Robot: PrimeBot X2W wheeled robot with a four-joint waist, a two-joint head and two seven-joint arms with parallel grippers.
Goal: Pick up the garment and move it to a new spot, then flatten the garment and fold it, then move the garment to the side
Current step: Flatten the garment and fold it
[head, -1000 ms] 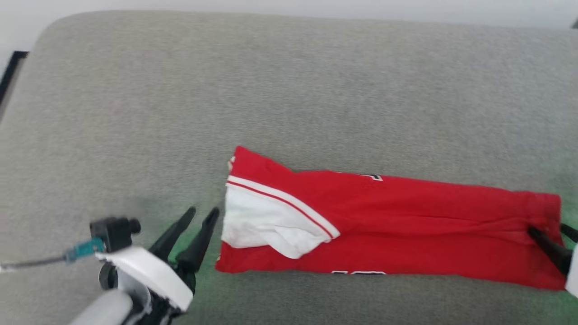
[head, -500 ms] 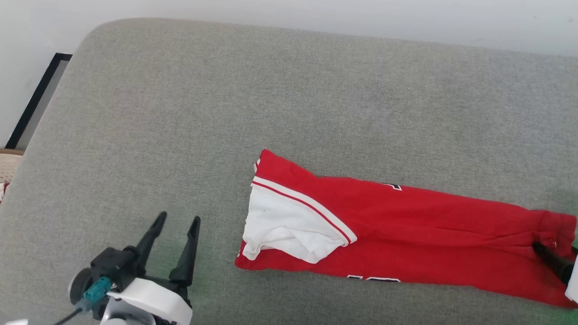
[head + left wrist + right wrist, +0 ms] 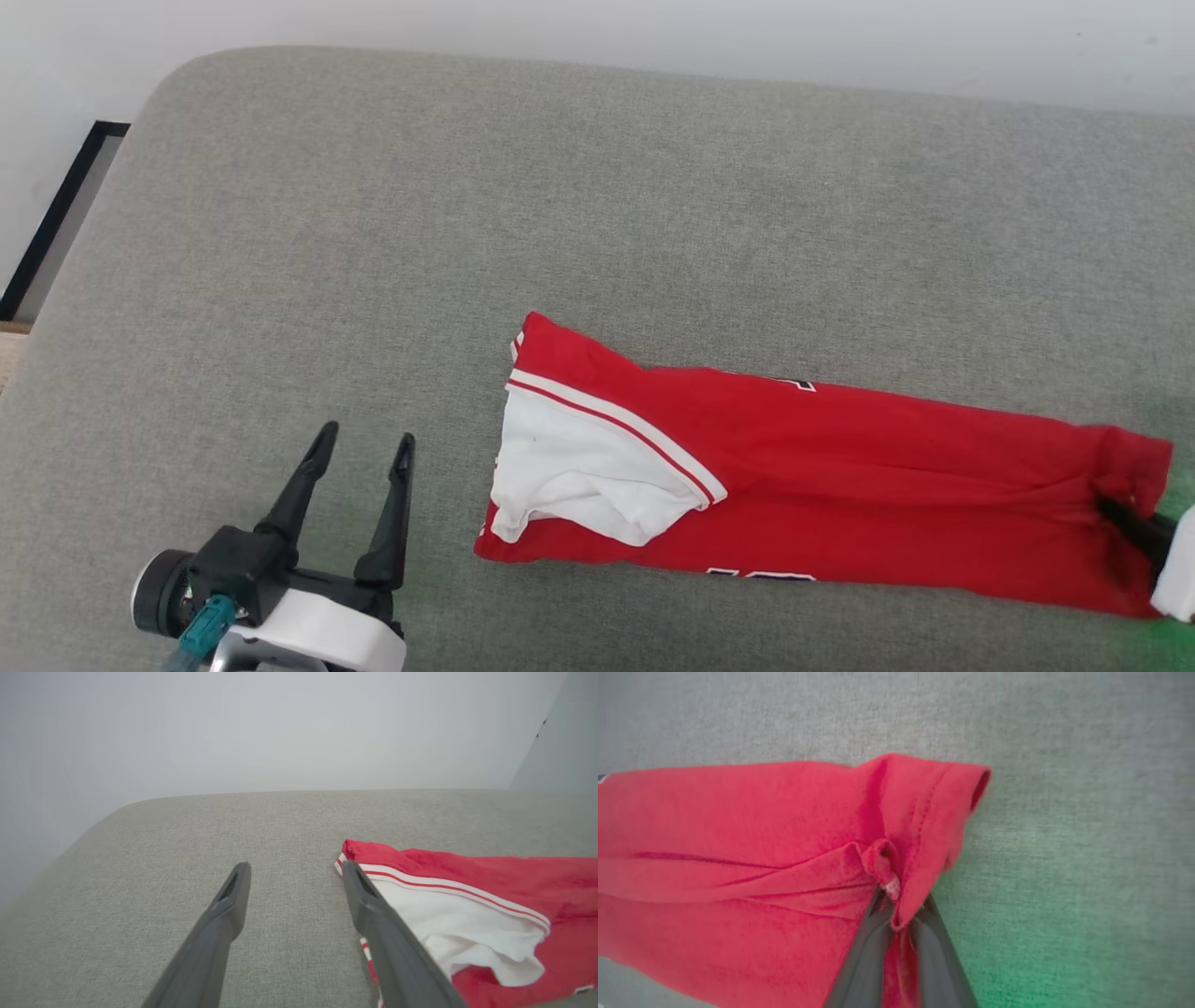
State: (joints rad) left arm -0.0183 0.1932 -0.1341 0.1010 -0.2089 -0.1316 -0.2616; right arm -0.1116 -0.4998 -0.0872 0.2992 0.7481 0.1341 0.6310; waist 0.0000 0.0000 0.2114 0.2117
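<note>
Garment [image 3: 840,495]: lying as a long folded strip on the grey cushion [image 3: 597,233], running from centre toward 3 o'clock in head view; white sleeve [image 3: 579,471] facing up at its 9 o'clock end.
Right gripper [image 3: 896,905]: clenched on the red hem, cloth bunching between the two fingers at the strip's 3 o'clock end; in head view it is sitting at the frame edge [image 3: 1125,523].
Left gripper [image 3: 359,448]: released, fingers spread, holding nothing; hovering at 9 o'clock of the sleeve end, just beside it, not touching.
Left wrist view: one finger [image 3: 383,933] overlapping the sleeve edge [image 3: 448,919] in line of sight; contact cannot be told.
Step, judged: folding is looking mostly done lengthwise; either a further fold or the move to the side is in hand.
Next move, judged: right gripper alone is folding its end over toward the sleeve end.
Risk, judged: dragging by one end is likely undoing the fold.
</note>
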